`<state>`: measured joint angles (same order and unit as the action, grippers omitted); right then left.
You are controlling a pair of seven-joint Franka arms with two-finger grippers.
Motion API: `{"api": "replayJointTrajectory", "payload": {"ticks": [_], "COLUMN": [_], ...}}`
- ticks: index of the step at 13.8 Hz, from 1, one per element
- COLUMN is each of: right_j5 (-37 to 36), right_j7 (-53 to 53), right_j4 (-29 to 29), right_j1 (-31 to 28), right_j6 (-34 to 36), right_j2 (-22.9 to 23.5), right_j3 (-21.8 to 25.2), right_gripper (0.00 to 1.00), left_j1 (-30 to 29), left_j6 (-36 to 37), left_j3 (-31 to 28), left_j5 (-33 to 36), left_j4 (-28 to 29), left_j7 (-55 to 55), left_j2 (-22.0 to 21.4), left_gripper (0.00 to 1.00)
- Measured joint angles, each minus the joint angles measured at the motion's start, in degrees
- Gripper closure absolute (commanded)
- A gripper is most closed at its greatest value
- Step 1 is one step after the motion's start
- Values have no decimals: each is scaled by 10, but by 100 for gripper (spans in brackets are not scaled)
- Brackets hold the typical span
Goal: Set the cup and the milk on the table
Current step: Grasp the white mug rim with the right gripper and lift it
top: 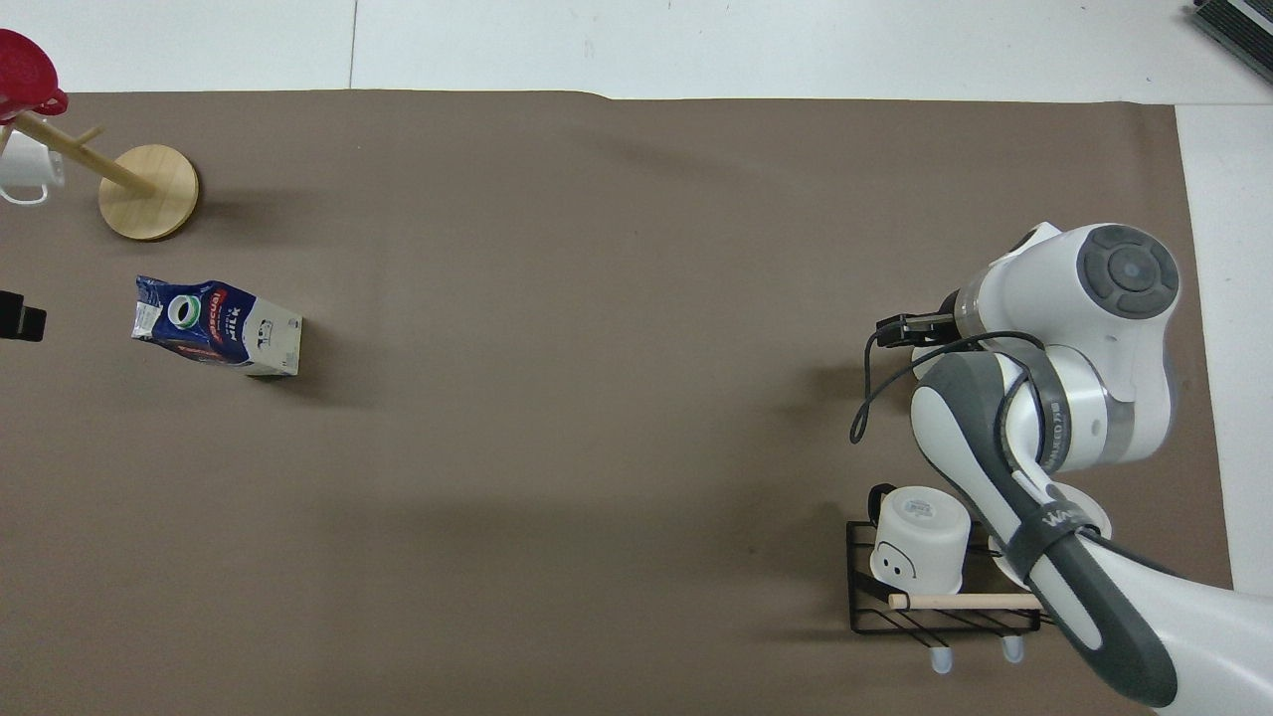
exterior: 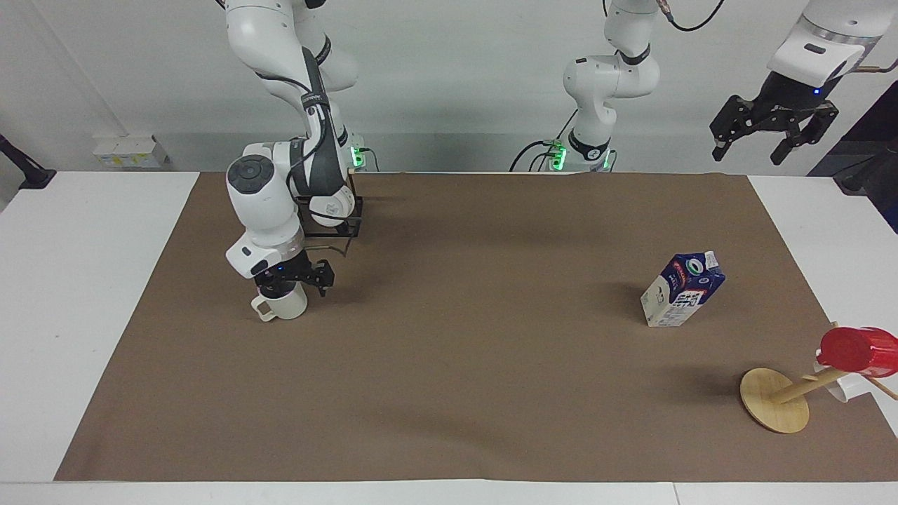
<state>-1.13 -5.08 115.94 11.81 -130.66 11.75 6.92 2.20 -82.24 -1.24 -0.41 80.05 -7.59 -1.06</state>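
Note:
The cream cup [exterior: 286, 307] stands upright on the brown sheet of the table [exterior: 449, 365] toward the right arm's end, handle pointing toward that same end. My right gripper [exterior: 292, 282] is down on the cup's top, fingers spread at its rim. In the overhead view the arm hides the cup; only a fingertip [top: 900, 327] of the right gripper shows. The milk [exterior: 681, 290] stands upright toward the left arm's end and also shows in the overhead view [top: 216, 327]. My left gripper [exterior: 772, 140] waits open, raised off that end of the table.
A black wire rack [exterior: 349, 217] with white mugs [top: 920, 538] stands near the right arm's base. A wooden mug tree [exterior: 774, 400] holding a red cup [exterior: 859, 351] stands farther from the robots than the milk; it also shows in the overhead view [top: 149, 191].

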Motion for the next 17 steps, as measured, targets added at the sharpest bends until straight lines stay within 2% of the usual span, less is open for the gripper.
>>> {"api": "replayJointTrajectory", "payload": {"ticks": [1, 2, 4, 5, 6, 7, 13, 17], "right_j5": [0, 0, 0, 0, 0, 0, 0, 0], "right_j7": [0, 5, 37, 52, 62, 65, 43, -81], "right_j4": [3, 6, 7, 8, 8, 8, 7, -20], "right_j1": [0, 0, -1, -3, -3, -3, -4, -4], "right_j6": [-7, -10, -10, -10, -10, -10, -11, -15], "right_j2": [1, 1, 1, 1, 1, 1, 1, 4], "right_j3": [0, 0, 0, 1, 2, 3, 3, 3], "right_gripper": [7, 25, 53, 71, 94, 100, 100, 100], "left_j1": [0, 0, 0, 0, 0, 0, 0, 0], "left_j6": [0, 0, 0, 0, 0, 0, 0, 0], "left_j3": [0, 0, 0, 0, 0, 0, 2, 2], "left_j5": [0, 0, 0, 0, 0, 0, 0, 0], "left_j4": [0, 0, 0, 0, 0, 0, 0, 0], "left_j7": [0, 0, 0, 0, 0, 0, 0, 0], "left_j2": [0, 0, 0, 0, 0, 0, 0, 0], "left_gripper": [0, 0, 0, 0, 0, 0, 0, 0]}}
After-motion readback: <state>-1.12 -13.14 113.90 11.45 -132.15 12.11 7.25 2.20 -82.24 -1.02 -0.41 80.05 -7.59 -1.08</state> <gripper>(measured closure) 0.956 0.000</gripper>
